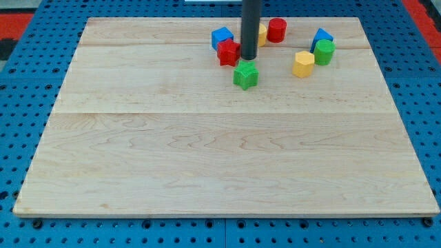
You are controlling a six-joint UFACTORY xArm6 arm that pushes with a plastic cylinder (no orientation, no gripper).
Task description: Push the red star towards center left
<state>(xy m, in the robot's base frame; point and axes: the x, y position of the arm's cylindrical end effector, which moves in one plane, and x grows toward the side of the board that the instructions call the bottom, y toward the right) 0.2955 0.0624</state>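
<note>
The red star (228, 52) lies near the view's top middle of the wooden board (207, 151). My tip (248, 58) stands right at the star's right side, touching or nearly touching it. A blue block (221, 37) sits just above and left of the star, against it. A green star (245, 75) lies just below my tip. The rod hides most of a yellow block (262, 34) behind it.
A red cylinder (277, 29) stands to the right of the rod at the top. Further right are a yellow block (303, 64), a green cylinder (324, 52) and a blue block (320, 36) in a cluster. A blue pegboard (27, 103) surrounds the board.
</note>
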